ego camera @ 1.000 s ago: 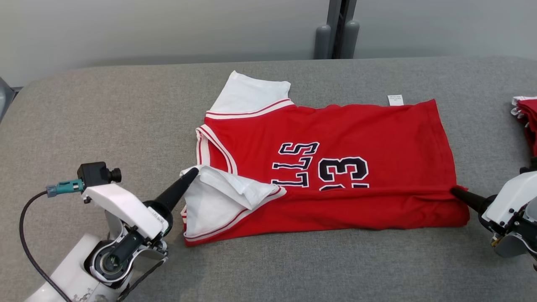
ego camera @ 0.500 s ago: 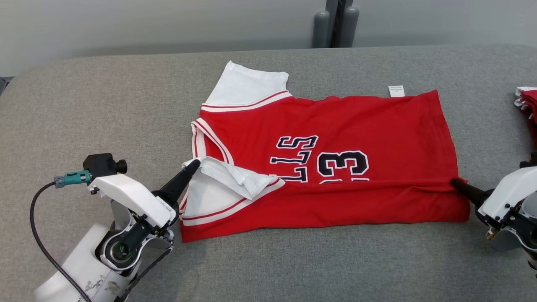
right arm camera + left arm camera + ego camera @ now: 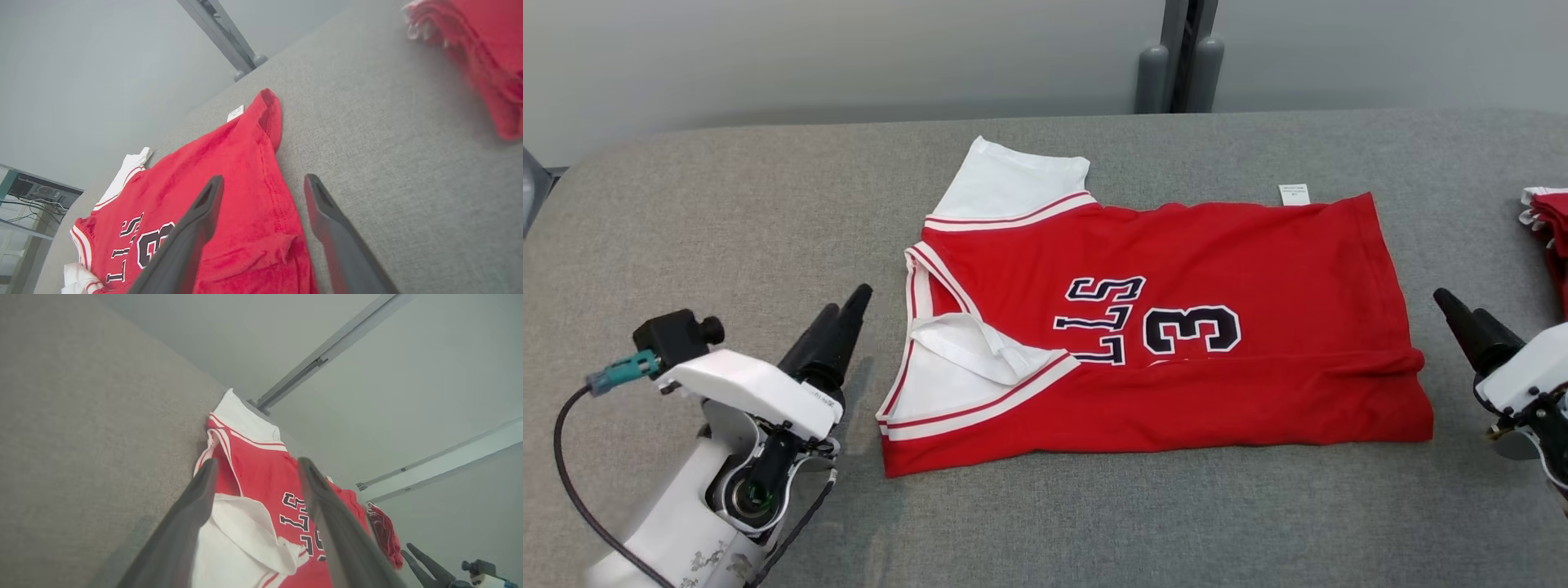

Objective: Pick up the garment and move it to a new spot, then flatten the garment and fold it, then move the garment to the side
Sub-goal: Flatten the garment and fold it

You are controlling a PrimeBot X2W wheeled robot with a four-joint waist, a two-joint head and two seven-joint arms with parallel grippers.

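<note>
The garment [image 3: 1176, 335] is a red jersey with white sleeves and dark lettering. It lies flat on the grey table with its near long edge folded over onto itself. In the left wrist view the garment [image 3: 261, 486] shows between and beyond the fingers. My left gripper [image 3: 845, 306] stands open just left of the collar end, off the cloth. My right gripper [image 3: 1458, 310] is open to the right of the hem, also clear of the fabric. The right wrist view has the hem corner of the garment [image 3: 229, 171] under the spread fingers [image 3: 327, 220].
A pile of red cloth [image 3: 1547, 237] lies at the table's right edge, also seen as the red pile [image 3: 482, 53] in the right wrist view. A grey post [image 3: 1180, 57] stands behind the table's far edge. Bare grey table [image 3: 727, 212] stretches left and in front.
Both grippers have let go of the folded edge and opened. Each has drawn back sideways off the jersey. The near white sleeve now lies flatter.
</note>
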